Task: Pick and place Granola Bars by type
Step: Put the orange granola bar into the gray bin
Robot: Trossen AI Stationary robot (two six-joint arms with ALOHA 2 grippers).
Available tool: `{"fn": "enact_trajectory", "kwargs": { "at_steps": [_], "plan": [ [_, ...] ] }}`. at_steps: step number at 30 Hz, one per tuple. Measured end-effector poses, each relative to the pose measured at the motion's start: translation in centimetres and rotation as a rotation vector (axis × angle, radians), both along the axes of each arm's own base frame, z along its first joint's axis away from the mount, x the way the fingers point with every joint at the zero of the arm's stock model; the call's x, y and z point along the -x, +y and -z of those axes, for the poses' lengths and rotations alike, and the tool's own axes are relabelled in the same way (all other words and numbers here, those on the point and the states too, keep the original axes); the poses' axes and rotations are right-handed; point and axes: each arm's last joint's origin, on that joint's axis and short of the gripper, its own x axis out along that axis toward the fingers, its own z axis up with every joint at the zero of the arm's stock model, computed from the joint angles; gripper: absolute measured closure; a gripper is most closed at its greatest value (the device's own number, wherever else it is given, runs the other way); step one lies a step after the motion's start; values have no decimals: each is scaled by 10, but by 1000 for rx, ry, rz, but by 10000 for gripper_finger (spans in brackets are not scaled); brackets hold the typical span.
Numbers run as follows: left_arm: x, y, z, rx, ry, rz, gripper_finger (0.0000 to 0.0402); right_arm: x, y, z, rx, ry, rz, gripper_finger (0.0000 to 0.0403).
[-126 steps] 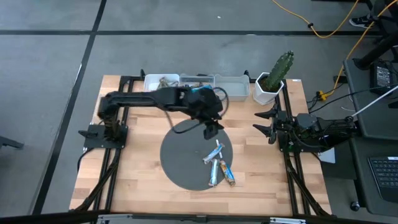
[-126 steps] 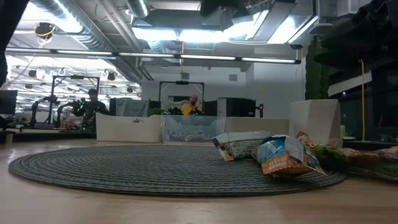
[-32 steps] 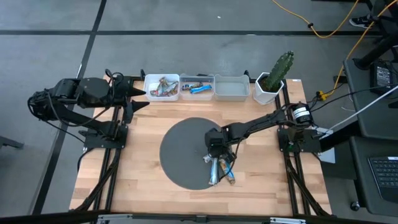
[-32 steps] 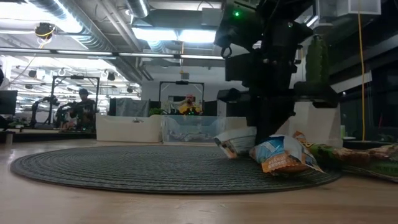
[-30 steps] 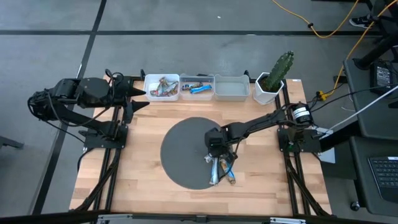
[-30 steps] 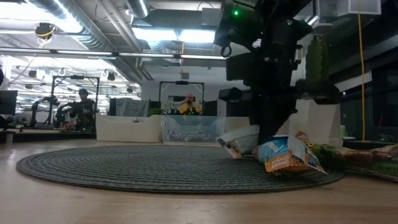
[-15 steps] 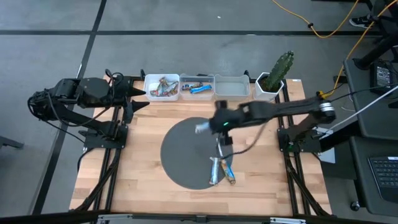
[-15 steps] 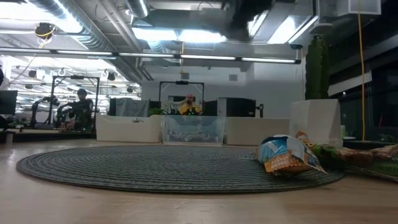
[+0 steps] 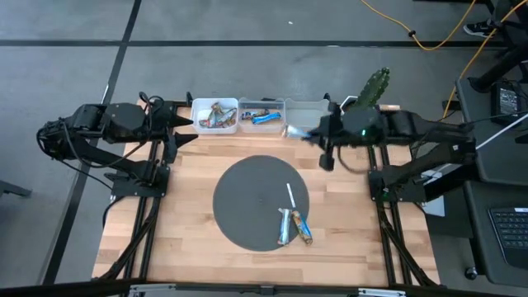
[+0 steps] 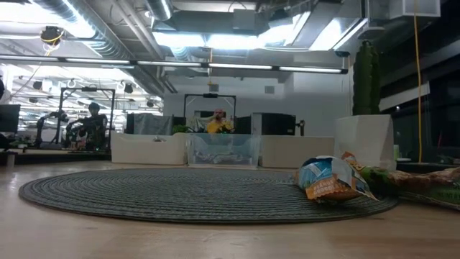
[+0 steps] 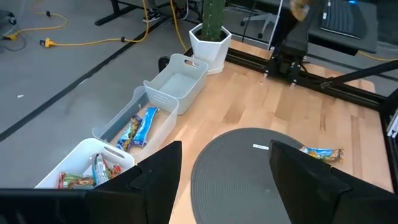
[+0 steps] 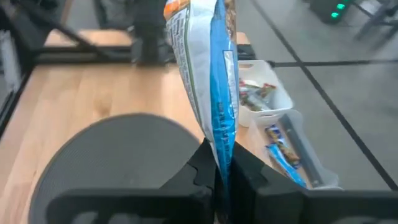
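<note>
Right gripper (image 12: pixel 216 163) is clamped on a blue-and-white granola bar (image 12: pixel 208 81) — held up over the back of the table, near the empty white bin (image 9: pixel 306 115). Two more bars (image 9: pixel 293 226) are left on the round grey mat (image 9: pixel 247 202), beside a thin white strip (image 9: pixel 289 195). Left gripper (image 11: pixel 217 180) is parked over the table's left side, fingers spread, nothing held.

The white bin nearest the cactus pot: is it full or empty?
Empty: the white plastic bin shows only its bare white floor in the left wrist view.
</note>
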Motion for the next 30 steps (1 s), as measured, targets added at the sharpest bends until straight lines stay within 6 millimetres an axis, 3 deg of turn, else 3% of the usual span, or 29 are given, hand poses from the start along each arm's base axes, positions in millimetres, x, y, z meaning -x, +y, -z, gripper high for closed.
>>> {"fn": "enact_trajectory", "kwargs": {
  "at_steps": [4, 11, 15, 22, 27, 30],
  "plan": [
    [0, 1, 0, -7, -3, -26, 171, 6, -32, -10, -4, -44, 62, 385],
    [0, 1, 0, -1, -10, -49, 171, 20, -105, -36, 37, -75, 166, 380],
    [0, 1, 0, 2, -11, -51, 171, 27, -133, -35, 51, -23, 209, 384],
    [-5, 1, 1, 0, 5, -52, 171, 7, -195, 24, -14, 291, 255, 379],
    [-9, 1, 2, -1, 18, -51, 171, -14, -237, 99, -168, 425, 224, 386],
    [-10, 0, 3, -2, 20, -51, 171, -16, -248, 137, -233, 502, 238, 386]
  ]
}}
